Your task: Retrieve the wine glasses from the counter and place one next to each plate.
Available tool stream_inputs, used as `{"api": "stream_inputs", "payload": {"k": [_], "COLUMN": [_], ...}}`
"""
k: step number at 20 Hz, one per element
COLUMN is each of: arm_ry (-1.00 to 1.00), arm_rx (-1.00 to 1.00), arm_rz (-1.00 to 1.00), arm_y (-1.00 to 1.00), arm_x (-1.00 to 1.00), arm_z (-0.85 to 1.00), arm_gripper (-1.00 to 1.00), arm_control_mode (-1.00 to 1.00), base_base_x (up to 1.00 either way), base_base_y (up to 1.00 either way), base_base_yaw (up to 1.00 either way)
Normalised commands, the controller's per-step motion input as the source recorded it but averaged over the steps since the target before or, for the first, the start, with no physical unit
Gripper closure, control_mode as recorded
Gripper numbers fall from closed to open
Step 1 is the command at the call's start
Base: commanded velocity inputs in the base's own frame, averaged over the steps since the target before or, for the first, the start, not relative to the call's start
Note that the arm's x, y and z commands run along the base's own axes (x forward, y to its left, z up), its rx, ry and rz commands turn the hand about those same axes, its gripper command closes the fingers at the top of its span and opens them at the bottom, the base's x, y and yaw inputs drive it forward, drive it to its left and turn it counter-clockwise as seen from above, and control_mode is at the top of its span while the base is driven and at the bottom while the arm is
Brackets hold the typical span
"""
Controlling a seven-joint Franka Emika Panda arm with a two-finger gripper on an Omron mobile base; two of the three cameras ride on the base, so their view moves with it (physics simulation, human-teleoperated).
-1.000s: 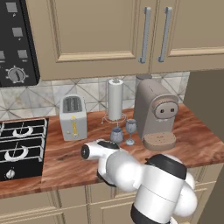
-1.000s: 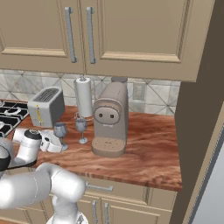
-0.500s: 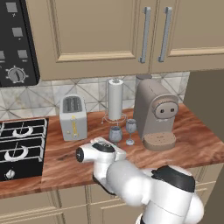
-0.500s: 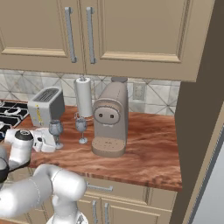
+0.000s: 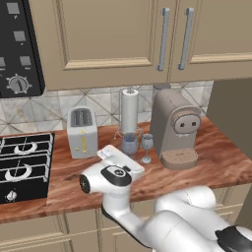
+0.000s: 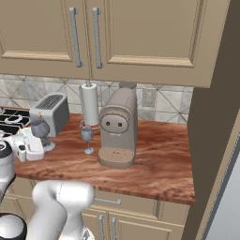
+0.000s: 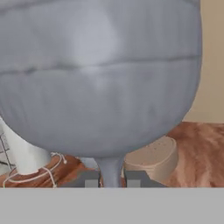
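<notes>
In the hand view the gripper sits at the bottom centre, its two dark fingertips pinching the thin stem of a wine glass; the blue-grey bowl of that held glass bulges across nearly the whole upper frame, and behind it at lower right shows the round drip tray of the coffee machine, at lower left the wire foot of the paper towel holder.

In the left base view the held glass stands just above the white hand, centre of the frame, in front of the paper towel roll; the second wine glass stands upright on the counter just to its right, beside the coffee machine; a toaster sits left of centre, and a black stove fills the left edge.

In the right base view the gripper is at the left edge, with the held glass in front of the toaster; whether its foot touches the wood cannot be told; the second glass stands apart to its right, between it and the coffee machine; the counter runs reddish-brown to the right; beige cabinet doors hang across the top.
</notes>
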Motion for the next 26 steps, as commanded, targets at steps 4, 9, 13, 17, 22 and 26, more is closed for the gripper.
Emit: {"api": "stream_inputs", "payload": {"k": [4,9,13,17,22,26], "arm_ry": [0.12,0.04,-0.05,-0.19,0.00,0.07], "arm_rx": [-0.01,-0.05,-0.06,0.00,0.01,0.02], "arm_rz": [0.27,0.30,0.37,0.43,0.45,0.35], "arm_y": [-0.02,-0.18,-0.47,-0.71,-0.50,-0.46], "arm_x": [-0.55,-0.75,-0.98,-0.94,-0.33,-0.09], "arm_z": [1.00,0.96,0.67,0.39,0.25,0.02], "arm_gripper": [1.00,1.00,1.00,1.00,1.00,1.00], "arm_control_mode": [-1.00,-1.00,-1.00,-1.00,-1.00,-1.00], "base_base_x": [0.00,0.00,0.00,0.00,0.00,0.00], "base_base_y": [0.00,0.00,0.00,0.00,0.00,0.00], "base_base_yaw": [0.00,0.00,0.00,0.00,0.00,0.00]}}
